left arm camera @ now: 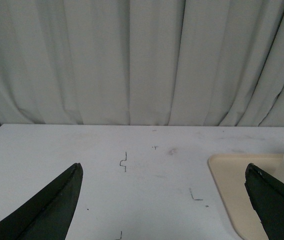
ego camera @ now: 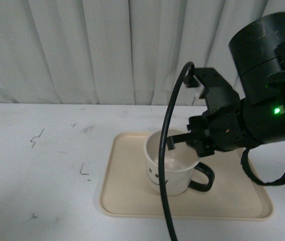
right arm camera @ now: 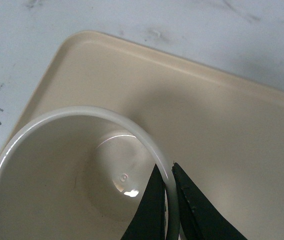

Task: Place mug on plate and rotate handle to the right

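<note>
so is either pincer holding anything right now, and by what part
The right pincer is shut on the mug, pinching its rim, one finger inside, one outside. The left pincer is open and holds nothing.

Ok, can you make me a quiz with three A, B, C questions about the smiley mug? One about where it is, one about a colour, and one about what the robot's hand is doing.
1. Where is the mug?
A) on the plate
B) on the bare table
C) beside the plate

2. What colour is the handle?
A) red
B) dark green-black
C) cream

3. What is the right end effector doing?
A) wide open, away from the mug
B) shut on the mug's rim
C) gripping the handle

Answers:
1 A, the mug stands inside the plate's raised rim.
2 B, the loop is dark against the white body.
3 B, the right wrist view shows it pinching the rim from inside and outside.
</note>
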Available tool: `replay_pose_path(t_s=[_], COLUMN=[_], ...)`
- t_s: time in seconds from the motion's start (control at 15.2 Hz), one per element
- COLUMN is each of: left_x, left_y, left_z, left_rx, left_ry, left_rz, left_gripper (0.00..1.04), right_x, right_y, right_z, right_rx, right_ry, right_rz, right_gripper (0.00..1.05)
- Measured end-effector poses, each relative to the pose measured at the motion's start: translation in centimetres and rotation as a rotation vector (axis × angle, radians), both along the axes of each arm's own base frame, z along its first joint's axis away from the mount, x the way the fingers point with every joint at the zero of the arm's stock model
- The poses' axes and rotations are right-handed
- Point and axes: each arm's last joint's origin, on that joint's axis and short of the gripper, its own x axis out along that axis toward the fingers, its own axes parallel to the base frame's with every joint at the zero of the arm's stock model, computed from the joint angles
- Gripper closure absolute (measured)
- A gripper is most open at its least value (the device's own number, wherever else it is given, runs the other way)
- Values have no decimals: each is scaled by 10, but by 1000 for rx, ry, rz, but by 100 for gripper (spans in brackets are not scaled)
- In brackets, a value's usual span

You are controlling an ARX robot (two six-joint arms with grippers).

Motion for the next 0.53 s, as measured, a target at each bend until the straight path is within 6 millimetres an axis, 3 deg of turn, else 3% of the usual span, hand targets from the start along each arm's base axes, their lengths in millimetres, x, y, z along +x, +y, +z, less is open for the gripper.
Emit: replay_pose_path(t_s=[0.26, 0.53], left_x=[0, 0], left_y=[0, 0], left_z=[0, 0], left_rx=[0, 0], left_ry=[0, 0], left_rz=[0, 0], left_gripper=[7, 7], right_x=[5, 5], right_y=[-25, -39], right_z=[29, 28], right_rx=[-140, -188], right_ry=[-120, -157], right_rz=[190, 388], right_gripper=[101, 101])
